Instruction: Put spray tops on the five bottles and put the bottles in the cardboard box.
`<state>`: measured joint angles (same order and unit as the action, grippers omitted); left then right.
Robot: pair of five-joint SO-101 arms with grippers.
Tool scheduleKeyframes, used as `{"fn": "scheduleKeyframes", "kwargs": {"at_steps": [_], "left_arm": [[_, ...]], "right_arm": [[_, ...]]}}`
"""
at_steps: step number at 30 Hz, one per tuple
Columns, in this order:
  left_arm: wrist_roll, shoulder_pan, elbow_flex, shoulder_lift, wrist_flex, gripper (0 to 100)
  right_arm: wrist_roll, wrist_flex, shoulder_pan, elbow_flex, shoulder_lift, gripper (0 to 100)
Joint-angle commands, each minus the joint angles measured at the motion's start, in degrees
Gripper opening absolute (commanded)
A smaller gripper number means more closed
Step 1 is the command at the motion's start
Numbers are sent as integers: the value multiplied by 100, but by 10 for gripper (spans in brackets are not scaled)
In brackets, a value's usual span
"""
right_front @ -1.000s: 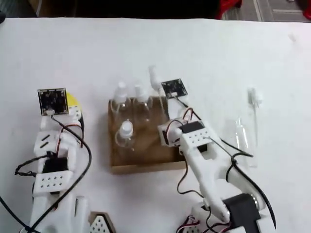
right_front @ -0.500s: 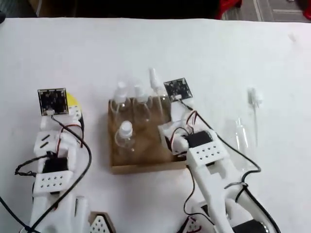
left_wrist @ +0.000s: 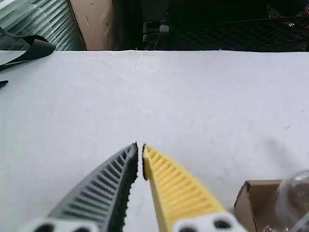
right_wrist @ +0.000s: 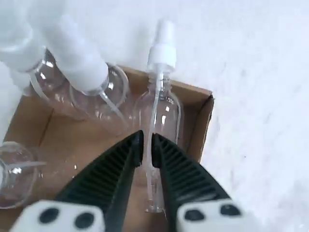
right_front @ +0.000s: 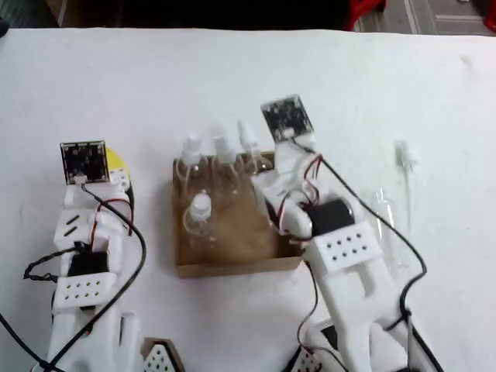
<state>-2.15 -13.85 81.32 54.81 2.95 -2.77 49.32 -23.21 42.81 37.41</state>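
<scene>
The cardboard box (right_front: pixel 232 263) sits mid-table with several clear bottles wearing white spray tops. One stands at its near left (right_front: pixel 200 214); others stand along its far wall (right_front: pixel 225 155). My right arm (right_front: pixel 341 248) hangs over the box's right side. In the right wrist view my right gripper (right_wrist: pixel 147 137) is shut, its black fingers just above the capped bottle (right_wrist: pixel 157 106) in the box's far right corner (right_wrist: pixel 205 113). My left gripper (left_wrist: pixel 140 147) is shut and empty over bare table, left of the box (left_wrist: pixel 251 198). A bare bottle (right_front: pixel 385 213) and a loose spray top (right_front: pixel 404 157) lie on the table to the right.
A white cloth covers the table. My left arm (right_front: pixel 85 232) rests left of the box. There is free room on the table's far side and between the box and the loose bottle. A dark edge runs along the table's far end.
My right arm has shifted farther over the box, and the capped bottle at the far right has dropped lower into its corner. The left arm has not moved.
</scene>
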Motion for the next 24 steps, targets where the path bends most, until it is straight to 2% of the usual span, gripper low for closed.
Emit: {"fn": "scheduleKeyframes", "kwargs": {"at_steps": [1,7,13,24], "left_arm": [[-53,22,-53,-4,-123,24],[-53,22,-53,-4,-123,24],[-53,22,-53,-4,-123,24],[-53,22,-53,-4,-132,24]], "right_arm": [[-35,620,-22,-1618,-760,23],[158,1437,-75,-3446,-2756,202],[167,1903,13,-4571,-3960,187],[158,1727,92,-4598,-4075,187]]}}
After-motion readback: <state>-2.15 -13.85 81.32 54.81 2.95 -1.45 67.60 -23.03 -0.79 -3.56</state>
